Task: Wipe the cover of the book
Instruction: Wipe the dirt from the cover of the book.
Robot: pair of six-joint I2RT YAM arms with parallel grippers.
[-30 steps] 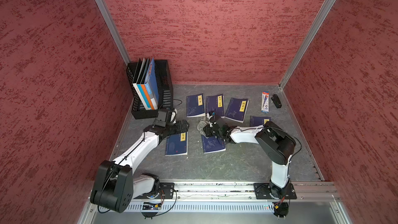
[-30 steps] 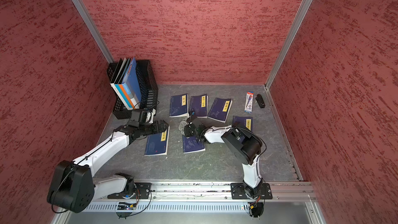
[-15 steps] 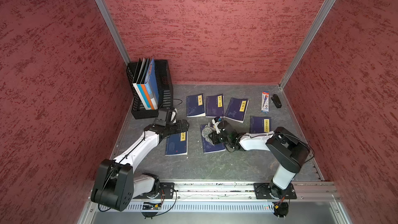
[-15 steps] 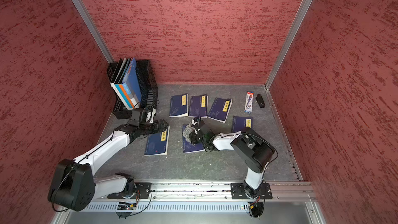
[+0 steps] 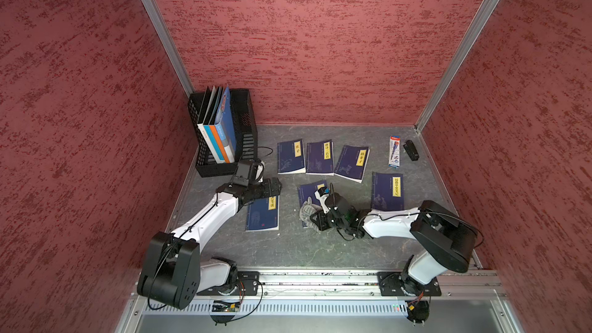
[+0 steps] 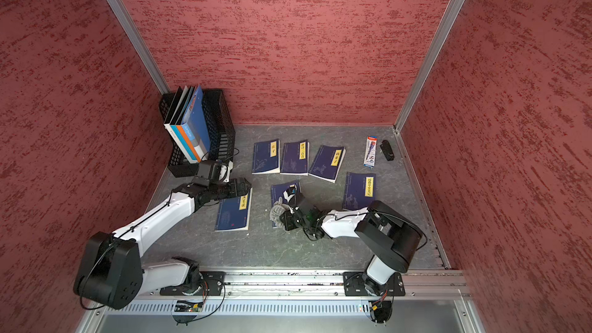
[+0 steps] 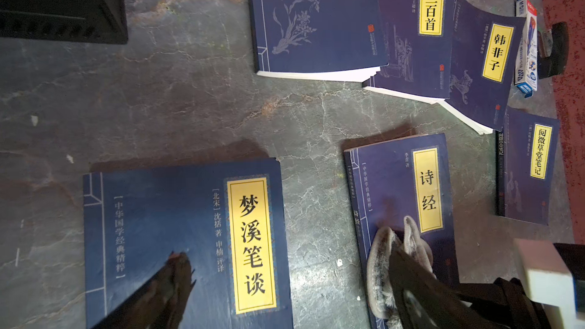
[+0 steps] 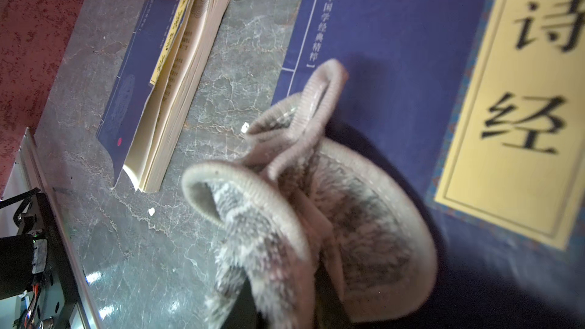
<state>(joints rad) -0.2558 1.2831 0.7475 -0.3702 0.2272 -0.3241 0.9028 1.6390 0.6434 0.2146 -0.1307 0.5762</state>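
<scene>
Grey cloth (image 8: 300, 210), fluffy and bunched up, is pinched in the right gripper (image 5: 315, 217), whose jaws are almost closed on it. The cloth lies on the near, spine-side part of the target book (image 5: 309, 189). That is the blue one with a yellow title strip, lying flat and cover up in the middle of the table (image 5: 288, 251). Some of the cloth spills past the spine edge onto the table.

The left gripper (image 5: 277, 188) is spread wide and grips nothing. It sits over the far end of a 2nd blue book (image 5: 262, 216), which lies just left of the target book with a gap between them. In the left wrist view, 1 fingertip (image 7: 179, 264) shows over that cover. It does not touch it.

A row of 3 blue books (image 5: 319, 158) lies toward the back wall, edges touching or overlapping. A 6th blue book (image 5: 387, 192) lies right of the target book, apart from it.

A black mesh basket (image 5: 248, 123) stands in the back-left corner with upright folders (image 5: 217, 129) inside. A pen packet (image 5: 394, 152) and a small black item (image 5: 411, 150) lie side by side in the back-right corner.
</scene>
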